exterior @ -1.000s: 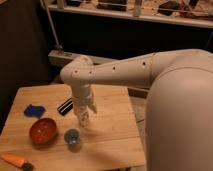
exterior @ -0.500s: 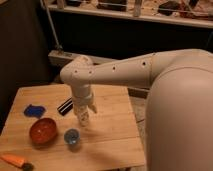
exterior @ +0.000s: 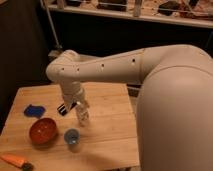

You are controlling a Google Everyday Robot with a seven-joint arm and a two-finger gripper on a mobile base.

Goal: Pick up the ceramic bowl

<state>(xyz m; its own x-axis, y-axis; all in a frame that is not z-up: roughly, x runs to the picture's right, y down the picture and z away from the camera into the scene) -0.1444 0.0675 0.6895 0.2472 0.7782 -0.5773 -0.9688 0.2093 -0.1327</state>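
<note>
The ceramic bowl point(exterior: 42, 131) is a round, glossy orange-red dish resting on the wooden table point(exterior: 107, 130) at the front left. My gripper point(exterior: 82, 118) hangs from the white arm, pointing down well above the table. It is to the right of the bowl and slightly farther back, apart from it. Its pale fingers look open and nothing is held between them. A small blue cup point(exterior: 72, 136) stands between the bowl and the gripper, just in front of the fingers.
A flat blue object point(exterior: 34, 110) lies at the table's left, behind the bowl. A carrot point(exterior: 15, 160) rests at the front left corner. A small black item point(exterior: 64, 109) sits beside the wrist. Dark shelving stands behind the table.
</note>
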